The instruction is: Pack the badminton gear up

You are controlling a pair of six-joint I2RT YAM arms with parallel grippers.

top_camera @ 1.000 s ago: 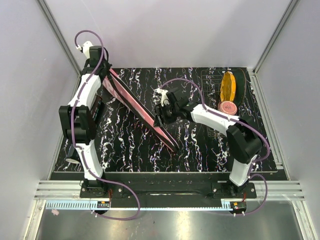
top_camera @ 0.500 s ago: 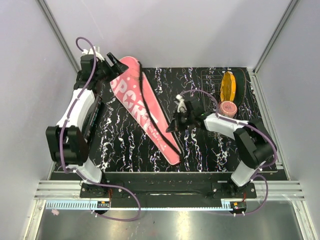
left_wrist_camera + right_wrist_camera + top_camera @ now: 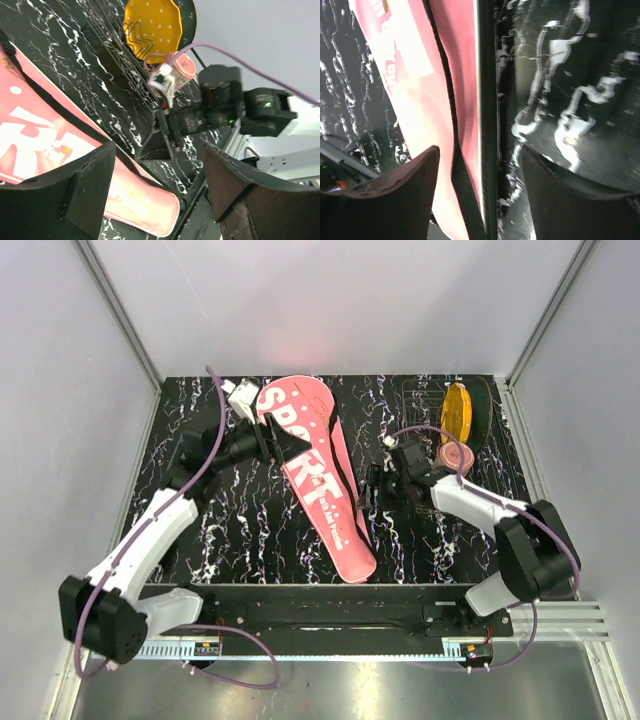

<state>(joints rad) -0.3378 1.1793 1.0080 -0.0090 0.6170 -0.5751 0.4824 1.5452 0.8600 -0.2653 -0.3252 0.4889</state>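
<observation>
Pink cover (image 3: 325, 485) lettered "SPORT" lies flat on counter (image 3: 240, 530). Long axis diagonal: wide rounded end far centre, narrow end toward near edge. Black strap (image 3: 440, 95) runs along it. Left gripper (image 3: 285, 440) at wide end's left side, fingers spread, holding nothing. Right gripper (image 3: 368, 492) just beside cover's right black-trimmed edge at mid-length, likewise spread and empty.

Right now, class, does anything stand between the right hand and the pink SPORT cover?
Nothing visible does. The open right hand is at the edge of the pink cover; its wrist view shows only that cover and the table ahead.
</observation>
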